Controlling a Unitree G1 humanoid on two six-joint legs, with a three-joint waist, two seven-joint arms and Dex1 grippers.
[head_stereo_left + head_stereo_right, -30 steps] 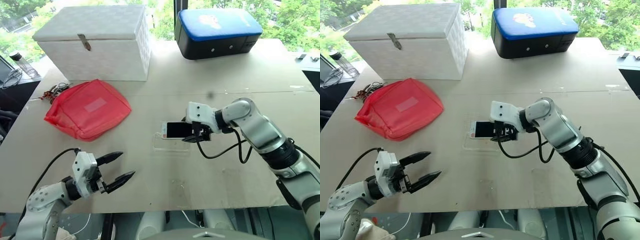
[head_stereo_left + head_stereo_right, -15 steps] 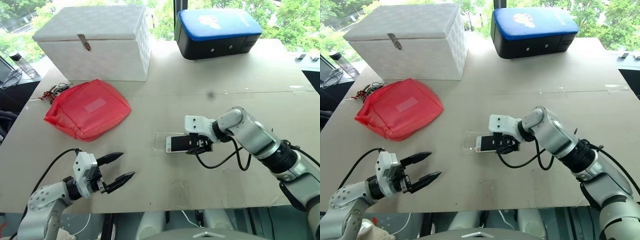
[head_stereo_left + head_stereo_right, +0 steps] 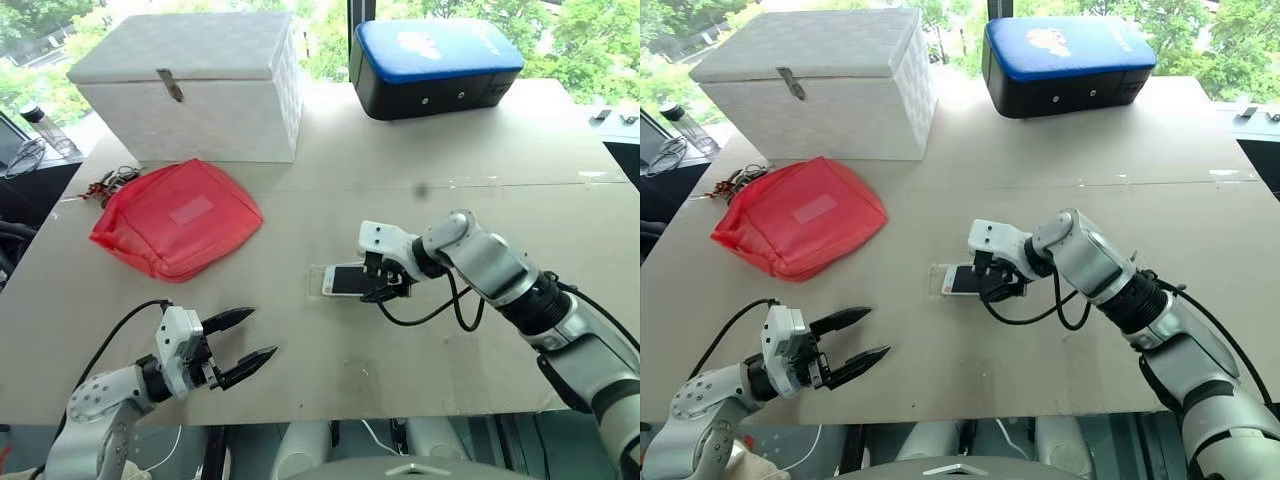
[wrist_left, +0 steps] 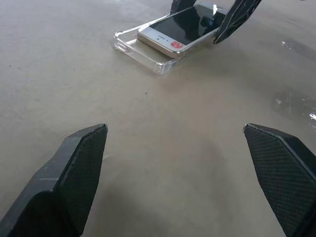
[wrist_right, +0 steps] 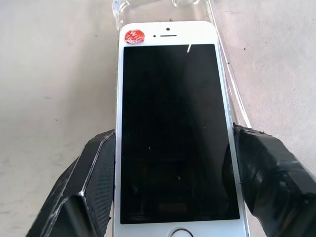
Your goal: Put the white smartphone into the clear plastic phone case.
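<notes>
Right end effector [image 5: 170,192]: you see it clamping the white smartphone [image 5: 170,128] by its long edges.
Phone: over the clear plastic phone case [image 4: 133,47]; near end hidden, possibly unseated.
Left end effector [image 3: 243,340]: spread wide, holding nothing.

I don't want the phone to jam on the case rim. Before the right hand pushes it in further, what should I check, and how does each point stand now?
1. Right hand grips the phone by its long edges: ok.
2. Phone lies screen up: ok.
3. Phone's top end sits over the clear case: ok, though in the left wrist view the phone is tilted, its held end raised.
4. Phone lined up with the case's long sides: cannot tell; the far rim is hard to make out.
5. Phone fully seated in the case: not ok.
6. Left hand is open and apart from the case, near the table edge: ok.
</notes>
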